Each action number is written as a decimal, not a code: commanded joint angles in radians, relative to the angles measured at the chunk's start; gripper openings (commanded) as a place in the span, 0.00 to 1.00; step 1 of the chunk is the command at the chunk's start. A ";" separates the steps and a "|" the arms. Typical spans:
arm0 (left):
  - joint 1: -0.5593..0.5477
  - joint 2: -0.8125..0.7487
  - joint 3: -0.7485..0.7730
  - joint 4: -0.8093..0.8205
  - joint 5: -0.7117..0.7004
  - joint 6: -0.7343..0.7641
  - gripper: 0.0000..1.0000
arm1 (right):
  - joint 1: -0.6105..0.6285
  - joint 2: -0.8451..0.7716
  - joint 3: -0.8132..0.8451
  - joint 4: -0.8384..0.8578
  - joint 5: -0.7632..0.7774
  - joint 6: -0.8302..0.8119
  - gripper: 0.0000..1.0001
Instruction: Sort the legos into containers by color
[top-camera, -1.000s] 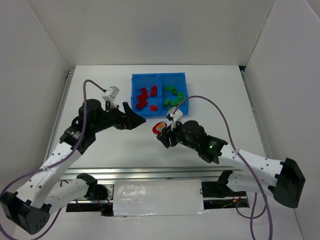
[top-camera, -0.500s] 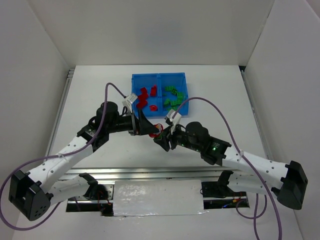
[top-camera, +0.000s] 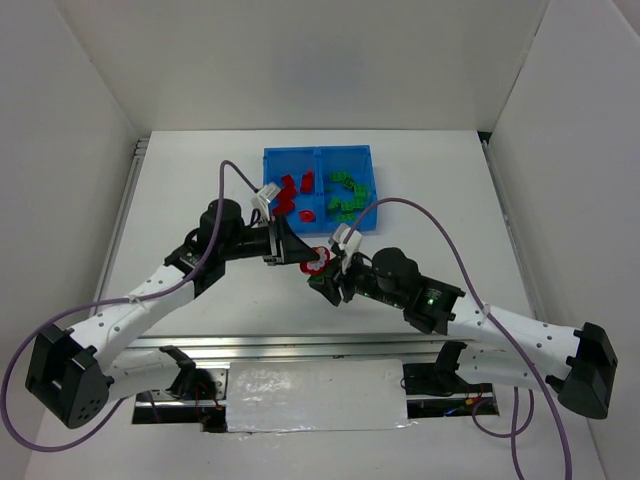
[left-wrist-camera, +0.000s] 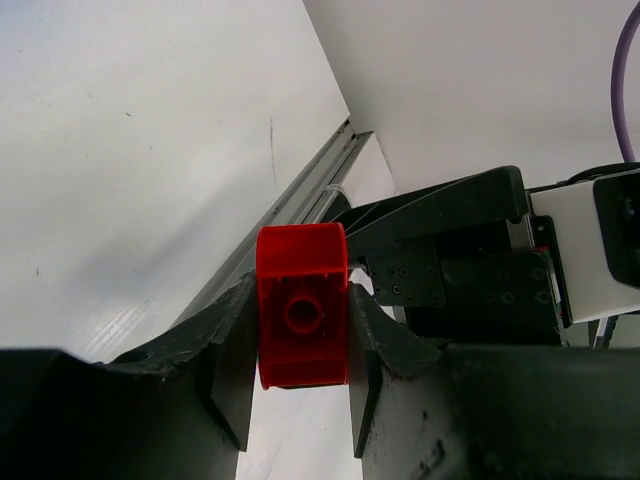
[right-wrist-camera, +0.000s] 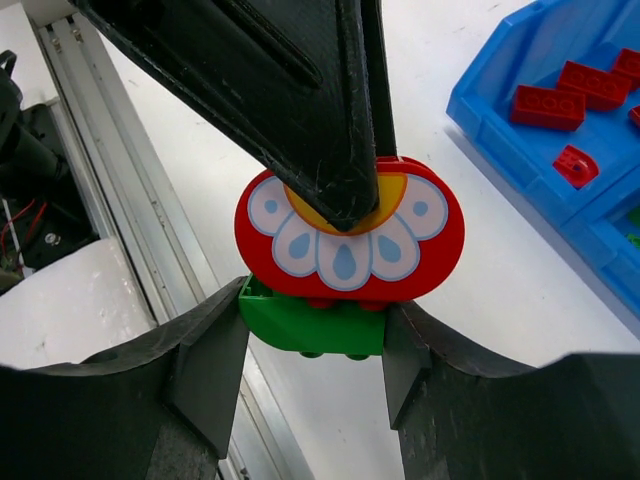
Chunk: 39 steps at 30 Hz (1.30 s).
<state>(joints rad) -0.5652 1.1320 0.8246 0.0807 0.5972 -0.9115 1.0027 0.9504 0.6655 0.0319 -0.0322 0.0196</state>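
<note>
A red curved lego (top-camera: 317, 259) with a printed flower face (right-wrist-camera: 350, 240) is joined to a green lego (right-wrist-camera: 312, 325), held above the table just in front of the blue tray (top-camera: 318, 152). My left gripper (top-camera: 303, 258) comes from the left and is shut on the red curved piece (left-wrist-camera: 302, 318), its fingers (right-wrist-camera: 300, 100) pressing both sides. My right gripper (top-camera: 324, 277) is shut on the green brick beneath it. The tray's left container holds several red legos (top-camera: 291, 196), the right container several green ones (top-camera: 348, 193).
The tray's near corner (right-wrist-camera: 500, 110) with red bricks (right-wrist-camera: 545, 105) lies to the right in the right wrist view. Both arms meet in front of the tray. White walls enclose the table on three sides. A metal rail (left-wrist-camera: 290, 215) runs along the near edge.
My left arm has swung right to the joined piece held by the right gripper, and its jaws have shut on the red curved part. The right gripper has kept its hold.
</note>
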 joint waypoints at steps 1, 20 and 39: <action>-0.004 0.018 0.047 0.060 0.059 0.043 0.00 | 0.008 -0.028 -0.012 0.117 0.031 -0.009 0.00; 0.191 0.484 0.558 -0.041 -0.645 0.350 0.30 | -0.148 -0.088 -0.075 0.100 0.170 0.137 0.00; 0.222 0.208 0.494 -0.317 -0.666 0.344 0.99 | -0.509 0.521 0.520 -0.203 0.239 0.318 0.11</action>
<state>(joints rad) -0.3408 1.5410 1.4025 -0.2016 -0.0544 -0.5972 0.5201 1.3575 1.0580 -0.0704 0.1509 0.3103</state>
